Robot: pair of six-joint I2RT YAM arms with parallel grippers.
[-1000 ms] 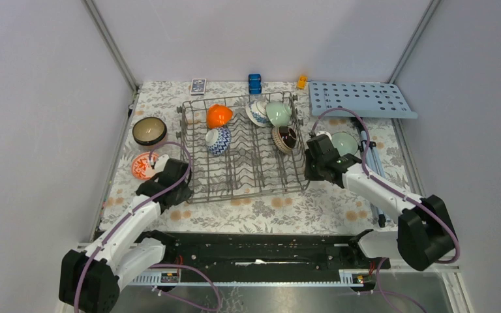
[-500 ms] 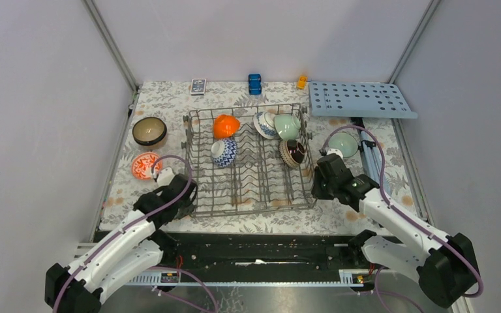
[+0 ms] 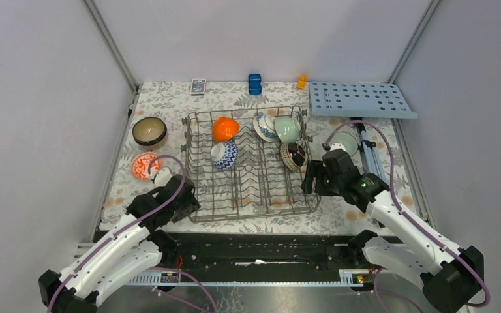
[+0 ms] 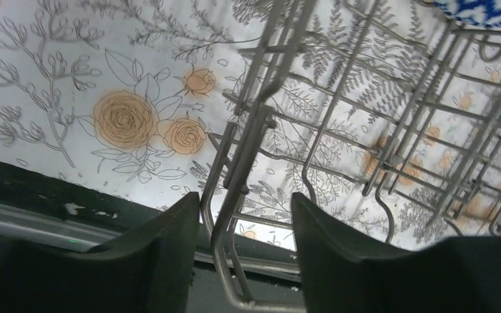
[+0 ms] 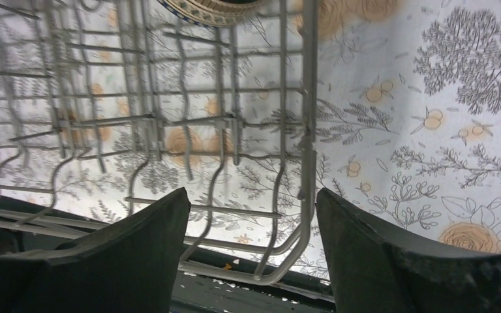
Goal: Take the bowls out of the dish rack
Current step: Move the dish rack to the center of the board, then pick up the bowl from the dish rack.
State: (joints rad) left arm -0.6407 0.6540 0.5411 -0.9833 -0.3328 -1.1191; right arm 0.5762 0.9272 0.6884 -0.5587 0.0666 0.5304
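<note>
Left wrist view: the top edge cuts off a blue-and-white bowl [image 4: 489,8], leaving a sliver. Right wrist view: a patterned bowl [image 5: 210,9] is cropped likewise. Overhead: a pale green bowl [image 3: 346,141] is partly hidden behind the right arm [image 3: 391,215]. A blue item [image 3: 255,83] and an orange item [image 3: 301,81] are too small to identify.

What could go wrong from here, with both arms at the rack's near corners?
1. The open left fingers straddle the dish rack's corner wire; pulling away at an angle could snag and drag it.
2. The right fingers straddle the side rim likewise; a jolt might topple the brown bowl leaning nearby.
</note>
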